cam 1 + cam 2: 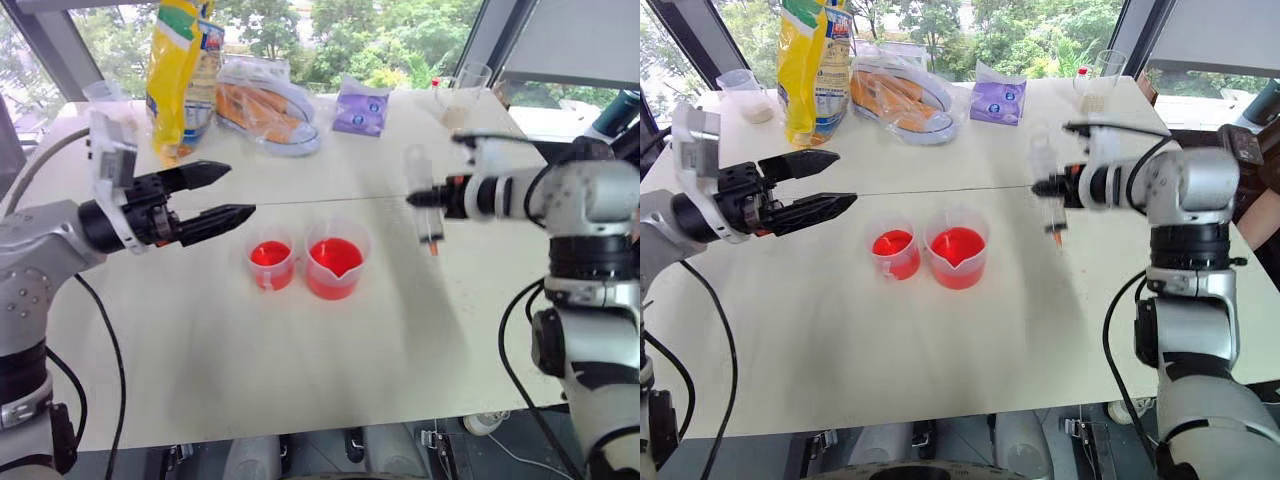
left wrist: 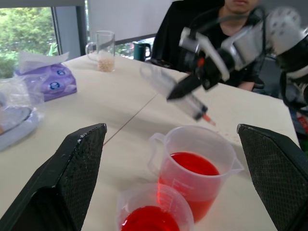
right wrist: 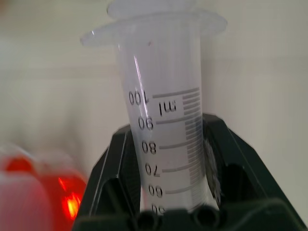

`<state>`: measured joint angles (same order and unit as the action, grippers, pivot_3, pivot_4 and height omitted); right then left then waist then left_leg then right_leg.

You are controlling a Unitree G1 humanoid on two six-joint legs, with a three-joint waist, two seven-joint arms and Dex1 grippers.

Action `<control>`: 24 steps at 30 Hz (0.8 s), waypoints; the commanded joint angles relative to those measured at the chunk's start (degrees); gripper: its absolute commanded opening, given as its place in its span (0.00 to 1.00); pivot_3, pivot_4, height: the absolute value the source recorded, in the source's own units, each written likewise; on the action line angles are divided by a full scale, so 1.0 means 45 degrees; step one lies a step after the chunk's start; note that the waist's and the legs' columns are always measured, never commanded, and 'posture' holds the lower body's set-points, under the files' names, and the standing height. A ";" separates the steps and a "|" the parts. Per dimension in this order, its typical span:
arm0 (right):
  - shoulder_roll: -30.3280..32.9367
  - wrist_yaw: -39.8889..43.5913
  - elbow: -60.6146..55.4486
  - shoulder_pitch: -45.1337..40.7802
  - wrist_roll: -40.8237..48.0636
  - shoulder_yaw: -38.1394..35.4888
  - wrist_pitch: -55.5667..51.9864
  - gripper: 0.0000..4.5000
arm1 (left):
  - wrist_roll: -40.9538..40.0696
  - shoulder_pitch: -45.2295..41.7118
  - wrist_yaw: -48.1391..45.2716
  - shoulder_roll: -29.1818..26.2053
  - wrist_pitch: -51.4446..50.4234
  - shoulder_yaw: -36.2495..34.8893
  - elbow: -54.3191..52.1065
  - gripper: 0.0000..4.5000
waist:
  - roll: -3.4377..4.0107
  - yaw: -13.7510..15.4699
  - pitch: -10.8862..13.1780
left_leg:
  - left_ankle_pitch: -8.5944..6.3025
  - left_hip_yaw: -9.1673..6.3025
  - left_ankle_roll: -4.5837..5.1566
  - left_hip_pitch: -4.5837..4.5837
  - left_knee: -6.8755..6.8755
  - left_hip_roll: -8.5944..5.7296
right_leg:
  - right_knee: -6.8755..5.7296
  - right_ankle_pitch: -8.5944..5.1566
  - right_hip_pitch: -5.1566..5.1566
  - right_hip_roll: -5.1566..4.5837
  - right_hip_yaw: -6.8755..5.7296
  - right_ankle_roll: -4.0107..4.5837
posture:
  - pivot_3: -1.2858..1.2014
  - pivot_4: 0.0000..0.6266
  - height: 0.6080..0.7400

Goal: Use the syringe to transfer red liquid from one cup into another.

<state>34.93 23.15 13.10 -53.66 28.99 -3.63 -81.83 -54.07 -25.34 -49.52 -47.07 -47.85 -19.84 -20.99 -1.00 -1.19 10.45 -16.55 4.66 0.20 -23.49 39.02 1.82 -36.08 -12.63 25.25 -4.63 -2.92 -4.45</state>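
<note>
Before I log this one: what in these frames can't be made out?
- Syringe contents: the right wrist view shows the barrel's upper part; the right gripper's fingers cover the rest, and the head views blur it.
- Grain cup fill: too small in the left eye view.
- Smaller cup: cut off by the left wrist view's edge.
- Yellow bag: top cut off; print unreadable.

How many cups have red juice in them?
2. The smaller cup and the bigger spouted cup stand side by side mid-table, the smaller one on the robot's left. None looks hidden.
</note>
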 commanded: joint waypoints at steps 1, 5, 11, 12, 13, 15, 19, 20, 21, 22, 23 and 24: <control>0.0427 0.0139 -0.0545 0.0158 -0.0355 0.0496 -0.0149 0.31 | -0.0244 -0.0039 0.0144 -0.0020 0.0164 -0.0113 -0.0412 1.00 | 0.0003 0.0016 0.0002 | 0.0001 -0.0001 -0.0001 0.0000 0.0000 0.0000 | -0.0002 0.0000 0.0004 0.0003 0.0001 0.0000 | 0.52 0.24 1.00; 0.0381 0.0180 -0.0338 0.0523 -0.0535 0.0779 -0.0423 0.31 | -0.0409 0.0118 0.0327 0.0018 0.0055 -0.0010 -0.0673 1.00 | 0.0002 0.0058 0.0001 | 0.0001 -0.0004 -0.0001 -0.0001 0.0005 0.0001 | 0.0002 -0.0001 -0.0002 0.0002 0.0003 0.0000 | 0.52 0.24 1.00; 0.0147 0.0140 -0.0164 0.0666 -0.0718 0.0621 -0.0600 0.74 | -0.0517 0.0293 0.0493 -0.0025 0.0051 0.0127 -0.0917 1.00 | 0.0002 0.0079 0.0001 | 0.0001 -0.0005 -0.0001 -0.0004 0.0007 -0.0002 | 0.0008 -0.0001 -0.0004 -0.0001 0.0005 -0.0001 | 0.52 0.24 1.00; 0.0122 0.0148 -0.0177 0.0649 -0.0734 0.0581 -0.0625 0.87 | -0.0525 0.0313 0.0510 -0.0034 0.0050 0.0147 -0.0944 1.00 | 0.0001 0.0079 0.0001 | 0.0001 -0.0005 -0.0002 -0.0004 0.0007 -0.0002 | 0.0008 -0.0001 -0.0005 0.0000 0.0005 -0.0001 | 0.52 0.24 1.00; 0.0145 0.0175 -0.0238 0.0619 -0.0745 0.0562 -0.0604 0.98 | -0.0547 0.0334 0.0531 -0.0043 0.0041 0.0155 -0.0977 1.00 | 0.0001 0.0079 0.0001 | 0.0001 -0.0006 -0.0002 -0.0004 0.0007 -0.0002 | 0.0008 -0.0001 -0.0005 0.0001 0.0004 -0.0001 | 0.52 0.24 1.00; 0.0325 0.0302 -0.0461 0.0566 -0.0760 0.0629 -0.0458 0.99 | -0.0597 0.0372 0.0554 -0.0073 0.0016 0.0148 -0.1029 1.00 | 0.0001 0.0079 0.0001 | 0.0001 -0.0005 -0.0002 -0.0004 0.0007 -0.0003 | 0.0008 -0.0001 -0.0005 0.0001 0.0004 -0.0001 | 0.52 0.24 1.00; 0.1910 0.1999 -0.2447 0.0902 -0.0737 0.1679 0.1402 0.99 | -0.0688 0.0536 0.0520 -0.0224 -0.0091 0.0053 -0.1132 1.00 | 0.0013 0.0113 0.0009 | 0.0001 -0.0009 -0.0001 -0.0012 0.0007 -0.0003 | 0.0011 -0.0002 0.0000 0.0000 0.0004 -0.0003 | 0.52 0.24 1.00; 0.2297 0.2440 -0.2883 0.0926 -0.0578 0.1678 0.1578 0.99 | -0.0713 0.0613 0.0509 -0.0290 -0.0125 -0.0021 -0.1164 1.00 | 0.0012 0.0115 0.0009 | 0.0000 -0.0012 -0.0001 -0.0013 0.0007 -0.0002 | 0.0012 -0.0003 -0.0001 -0.0002 0.0003 -0.0004 | 0.52 0.24 1.00; 0.2734 0.3005 -0.3383 0.0999 -0.0426 0.1622 0.1977 0.99 | -0.0767 0.0704 0.0502 -0.0369 -0.0170 -0.0133 -0.1196 1.00 | 0.0011 0.0112 0.0009 | 0.0000 -0.0013 0.0000 -0.0014 0.0006 -0.0001 | 0.0015 -0.0004 -0.0001 -0.0001 0.0003 -0.0005 | 0.52 0.24 1.00; 0.3114 0.3628 -0.3916 0.1071 -0.0175 0.1330 0.2486 0.99 | -0.0815 0.0818 0.0485 -0.0483 -0.0221 -0.0259 -0.1226 1.00 | 0.0009 0.0106 0.0010 | -0.0001 -0.0013 0.0001 -0.0013 0.0006 0.0000 | 0.0016 -0.0004 -0.0001 -0.0002 0.0003 -0.0006 | 0.52 0.24 1.00; 0.3427 0.4191 -0.4340 0.1101 0.0106 0.1043 0.2792 0.99 | -0.0854 0.0929 0.0468 -0.0601 -0.0254 -0.0363 -0.1249 1.00 | 0.0007 0.0105 0.0012 | -0.0002 -0.0013 0.0002 -0.0013 0.0005 -0.0001 | 0.0016 -0.0005 -0.0001 0.0000 0.0003 -0.0007 | 0.52 0.24 1.00; 0.3933 0.5069 -0.4894 0.1226 0.0330 0.0836 0.3483 0.99 | -0.0913 0.1057 0.0442 -0.0732 -0.0276 -0.0473 -0.1268 1.00 | 0.0009 0.0094 0.0013 | -0.0002 -0.0015 0.0001 -0.0013 0.0004 0.0000 | 0.0017 -0.0005 -0.0001 0.0001 0.0002 -0.0007 | 0.52 0.24 1.00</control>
<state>50.60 41.19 -4.52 -47.81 28.54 2.91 -70.10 -56.98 -20.63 -47.30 -49.37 -48.90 -19.42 -25.22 -0.96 -0.76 10.51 -16.56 4.60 0.21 -23.53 39.03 1.82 -36.00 -12.66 25.25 -4.63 -2.92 -4.49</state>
